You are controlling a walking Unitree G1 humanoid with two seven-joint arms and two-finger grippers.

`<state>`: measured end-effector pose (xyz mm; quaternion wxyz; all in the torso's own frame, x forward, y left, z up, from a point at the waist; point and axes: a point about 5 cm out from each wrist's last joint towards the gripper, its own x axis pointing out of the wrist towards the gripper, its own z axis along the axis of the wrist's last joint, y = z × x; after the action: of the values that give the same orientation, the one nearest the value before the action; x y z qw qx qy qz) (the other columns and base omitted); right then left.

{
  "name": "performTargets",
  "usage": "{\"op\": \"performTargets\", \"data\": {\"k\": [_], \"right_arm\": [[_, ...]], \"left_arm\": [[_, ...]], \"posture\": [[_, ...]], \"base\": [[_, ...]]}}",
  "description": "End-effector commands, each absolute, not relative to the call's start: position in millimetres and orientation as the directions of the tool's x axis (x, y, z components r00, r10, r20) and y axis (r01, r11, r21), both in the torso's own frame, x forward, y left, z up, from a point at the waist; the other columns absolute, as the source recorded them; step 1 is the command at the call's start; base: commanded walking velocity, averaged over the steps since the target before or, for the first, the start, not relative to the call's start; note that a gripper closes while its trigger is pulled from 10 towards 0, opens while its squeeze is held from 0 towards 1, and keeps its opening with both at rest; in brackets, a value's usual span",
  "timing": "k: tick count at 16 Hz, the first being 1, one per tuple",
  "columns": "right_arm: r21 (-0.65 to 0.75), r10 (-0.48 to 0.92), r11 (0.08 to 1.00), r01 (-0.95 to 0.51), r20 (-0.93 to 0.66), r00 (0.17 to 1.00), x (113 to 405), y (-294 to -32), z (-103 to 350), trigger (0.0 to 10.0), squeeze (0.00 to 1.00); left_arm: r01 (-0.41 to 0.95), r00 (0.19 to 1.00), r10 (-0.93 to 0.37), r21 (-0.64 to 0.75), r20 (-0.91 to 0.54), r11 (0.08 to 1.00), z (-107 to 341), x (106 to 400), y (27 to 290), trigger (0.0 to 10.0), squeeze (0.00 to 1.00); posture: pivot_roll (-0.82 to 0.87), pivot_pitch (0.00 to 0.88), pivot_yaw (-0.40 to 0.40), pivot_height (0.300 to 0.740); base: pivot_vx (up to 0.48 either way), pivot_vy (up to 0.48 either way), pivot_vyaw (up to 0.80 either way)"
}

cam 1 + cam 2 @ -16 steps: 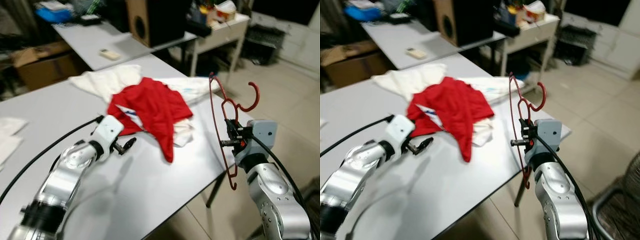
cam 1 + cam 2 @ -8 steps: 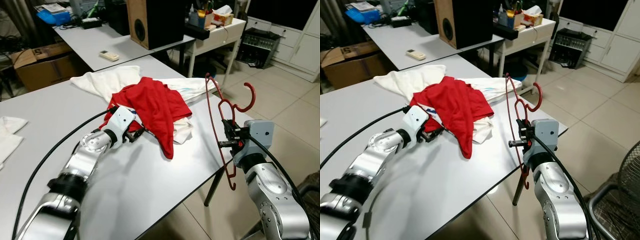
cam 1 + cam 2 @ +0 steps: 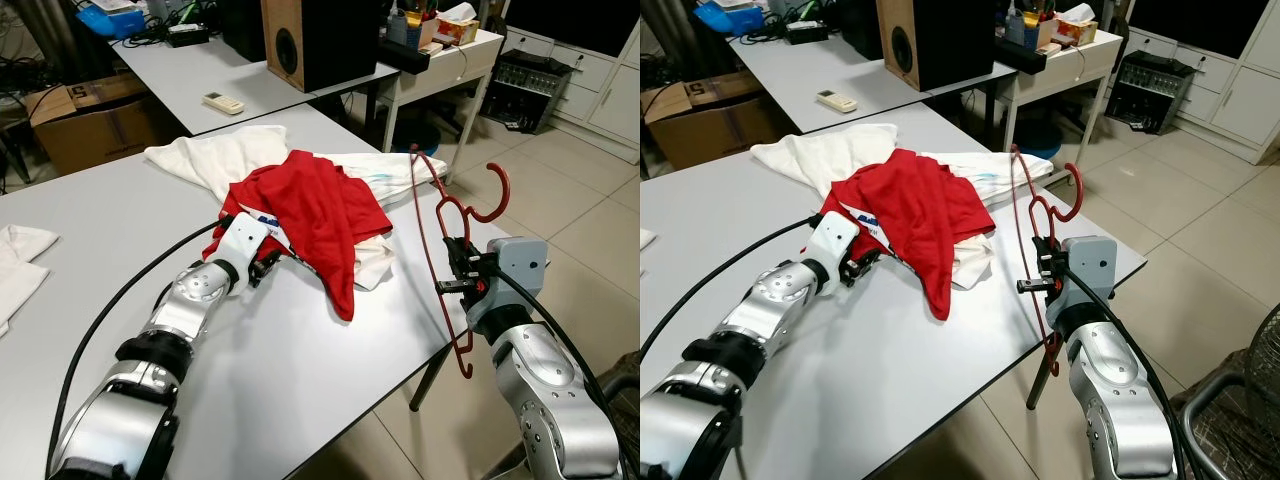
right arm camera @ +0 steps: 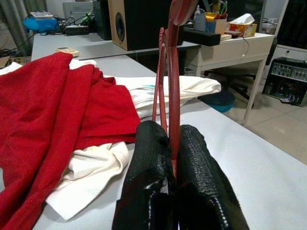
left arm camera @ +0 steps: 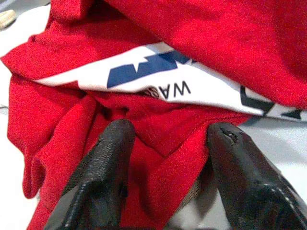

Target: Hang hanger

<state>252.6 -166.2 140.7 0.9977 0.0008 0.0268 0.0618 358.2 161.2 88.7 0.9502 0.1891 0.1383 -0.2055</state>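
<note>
The red hanger [image 3: 447, 262] stands upright, long axis vertical, clamped in the right gripper [image 3: 455, 268] past the table [image 3: 300, 400] edge. The left gripper [image 5: 168, 158], fingers spread, noses into the red garment [image 3: 315, 215].

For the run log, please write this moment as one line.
left gripper: open, fingers around red shirt edge | right gripper: shut on red hanger, upright beside table | hanger: not hung

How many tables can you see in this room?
3. The grey table right before the robot holds the clothes; a second grey table stands behind it with the speaker; a white desk sits far right. Others may be hidden.
</note>
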Motion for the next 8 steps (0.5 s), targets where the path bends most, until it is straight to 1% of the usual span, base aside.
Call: {"op": "performTargets", "data": {"k": [1, 8], "right_arm": [[-0.012, 0.128, 0.992, -0.128, -0.05, 0.991, 254.0, -166.3, 143.2, 10.0, 0.0], [-0.031, 0.126, 0.991, -0.128, -0.05, 0.991, 253.7, -165.8, 142.4, 10.0, 0.0]], "left_arm": [[0.429, 0.886, -0.333, 0.301, -0.323, 0.852, 91.9, 361.5, 160.0, 0.0, 0.0], [0.443, 0.879, -0.343, 0.301, -0.331, 0.845, 88.1, 361.2, 160.1, 0.0, 0.0]], "posture": [[-0.17, 0.0, 0.026, 0.727], [-0.17, 0.0, 0.027, 0.727]], "base": [[0.0, 0.0, 0.0], [0.0, 0.0, 0.0]]}}
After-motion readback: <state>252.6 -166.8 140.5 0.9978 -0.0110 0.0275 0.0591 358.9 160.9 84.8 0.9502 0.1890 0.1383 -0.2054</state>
